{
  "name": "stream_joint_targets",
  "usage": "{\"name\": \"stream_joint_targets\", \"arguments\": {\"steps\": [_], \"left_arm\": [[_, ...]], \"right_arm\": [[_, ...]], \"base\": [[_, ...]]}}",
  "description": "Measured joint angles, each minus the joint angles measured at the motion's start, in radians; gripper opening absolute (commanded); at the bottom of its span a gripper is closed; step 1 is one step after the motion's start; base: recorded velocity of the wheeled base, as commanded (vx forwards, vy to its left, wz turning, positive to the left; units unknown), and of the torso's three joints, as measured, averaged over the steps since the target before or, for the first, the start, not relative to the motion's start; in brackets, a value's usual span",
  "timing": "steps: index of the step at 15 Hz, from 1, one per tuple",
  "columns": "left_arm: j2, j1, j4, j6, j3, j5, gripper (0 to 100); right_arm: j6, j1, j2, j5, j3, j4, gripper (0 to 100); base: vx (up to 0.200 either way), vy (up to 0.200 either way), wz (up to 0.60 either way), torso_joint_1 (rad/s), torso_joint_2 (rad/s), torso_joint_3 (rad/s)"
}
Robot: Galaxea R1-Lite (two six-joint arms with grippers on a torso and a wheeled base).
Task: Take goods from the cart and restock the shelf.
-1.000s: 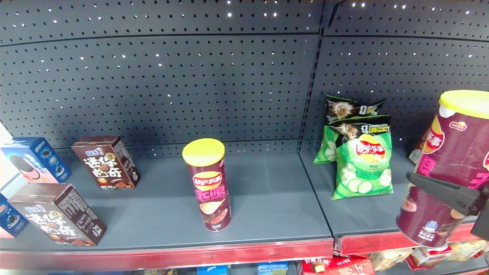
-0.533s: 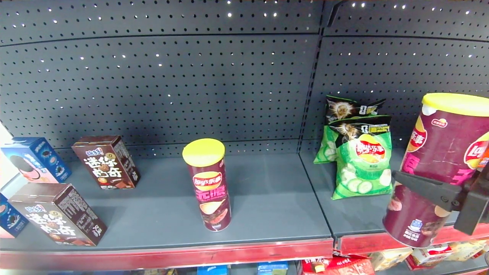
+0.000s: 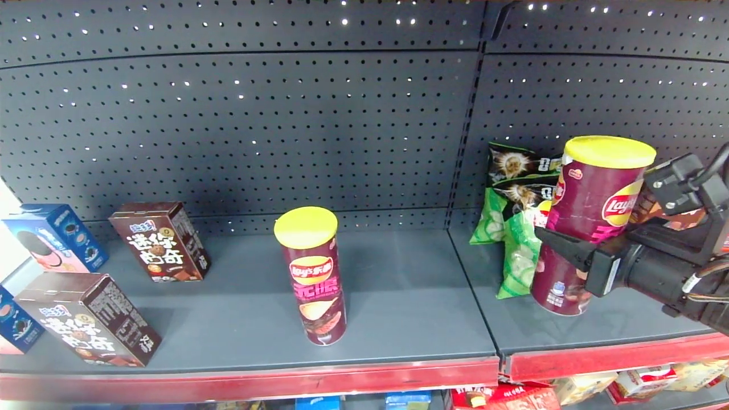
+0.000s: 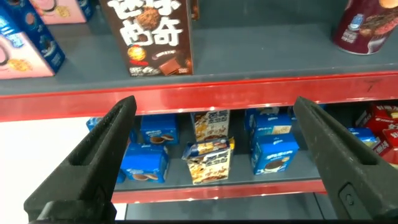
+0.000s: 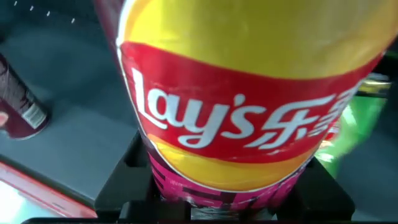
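here's the shelf (image 3: pixel 398 296), and in its right-hand bay the tall can (image 3: pixel 603 193) stands upright against the green bags (image 3: pixel 515 250), base at or just off the board, i can't tell which. the right claw (image 3: pixel 569 247) is clamped round the can's middle, so the smart play is to settle it flat, nudge it clear of the bags, then release gently so nothing tips. left claw (image 4: pixel 214 106) hangs wide open and empty, low by the shelf's front edge.
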Motion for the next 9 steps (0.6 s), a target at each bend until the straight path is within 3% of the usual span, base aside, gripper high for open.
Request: {"name": "stream_joint_targets", "arguments": {"steps": [6, 9], "left_arm": [[0.001, 0.001, 0.0, 0.0, 0.0, 0.0, 100], [0.001, 0.0, 0.0, 0.0, 0.0, 0.0, 100]], "right_arm": [[0.014, -0.008, 0.071, 0.01, 0.005, -0.043, 0], [0.013, -0.004, 0.128, 0.051, -0.015, -0.165, 0]], "base": [[0.0, 0.0, 0.0, 0.0, 0.0, 0.0], [0.0, 0.0, 0.0, 0.0, 0.0, 0.0]]}}
